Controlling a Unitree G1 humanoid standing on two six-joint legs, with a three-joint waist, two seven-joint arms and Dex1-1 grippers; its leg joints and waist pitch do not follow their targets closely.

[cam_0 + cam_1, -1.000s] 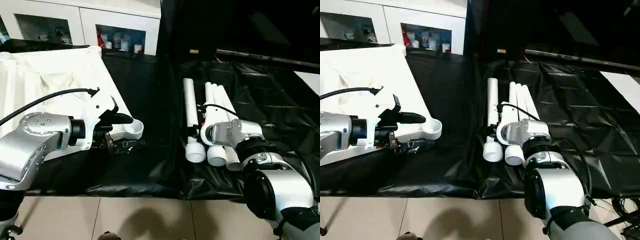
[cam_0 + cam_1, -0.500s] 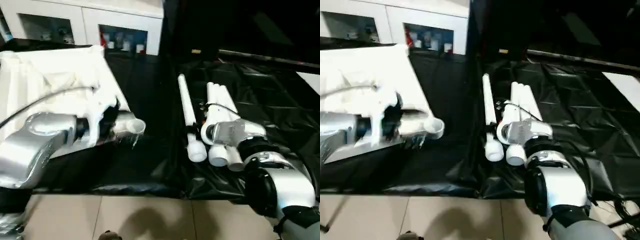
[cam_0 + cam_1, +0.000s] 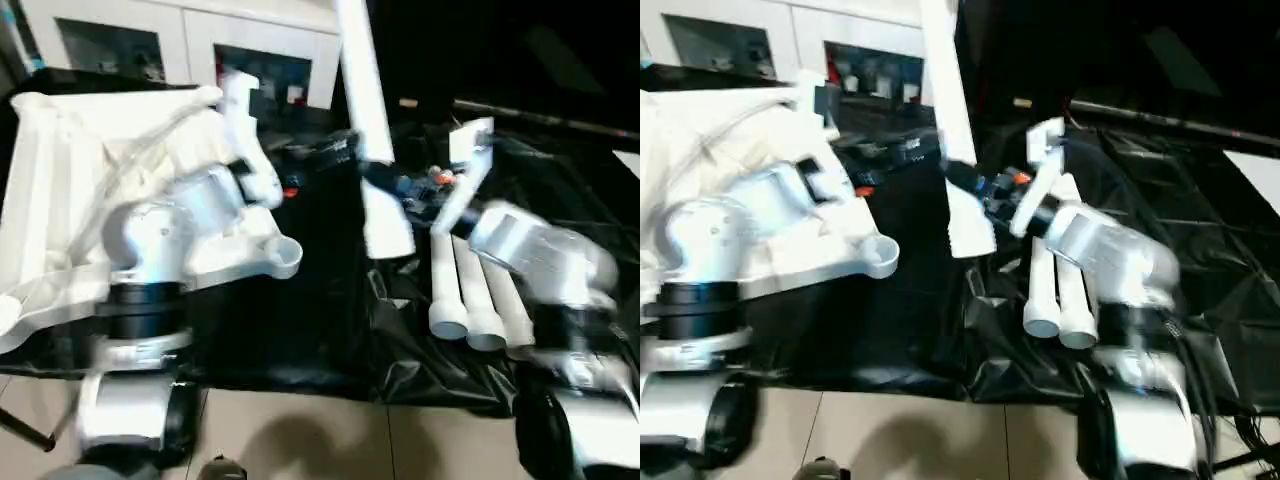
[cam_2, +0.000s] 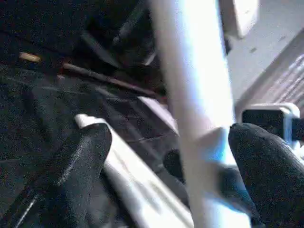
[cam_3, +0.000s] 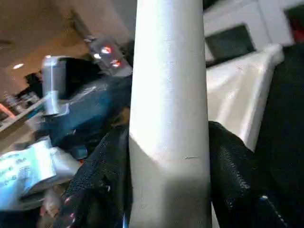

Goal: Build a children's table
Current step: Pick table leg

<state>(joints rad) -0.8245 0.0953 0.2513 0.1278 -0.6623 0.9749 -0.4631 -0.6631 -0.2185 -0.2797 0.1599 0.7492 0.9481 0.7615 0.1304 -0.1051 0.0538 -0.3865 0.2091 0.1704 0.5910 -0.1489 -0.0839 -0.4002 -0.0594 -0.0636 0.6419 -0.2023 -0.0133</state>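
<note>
My right gripper (image 5: 168,190) is shut on one white leg (image 3: 368,120) and holds it nearly upright above the black cloth, its wider end (image 3: 387,228) down. My left gripper (image 4: 173,156) is raised beside it, open, with the leg (image 4: 190,85) standing between its spread fingers (image 4: 80,161). The white table top (image 3: 60,190) lies ribbed side up on the left, with a round corner socket (image 3: 283,256) near the middle. The other legs (image 3: 452,290) lie side by side on the cloth under my right arm.
The work table is covered in wrinkled black cloth (image 3: 300,330), and its front edge runs just ahead of the tiled floor (image 3: 300,440). White cabinets with glass doors (image 3: 250,70) stand behind the table.
Both arms have risen from the table. The right gripper has lifted one leg from the pile to near upright. The left gripper has left the table top's corner and come up around that leg.
</note>
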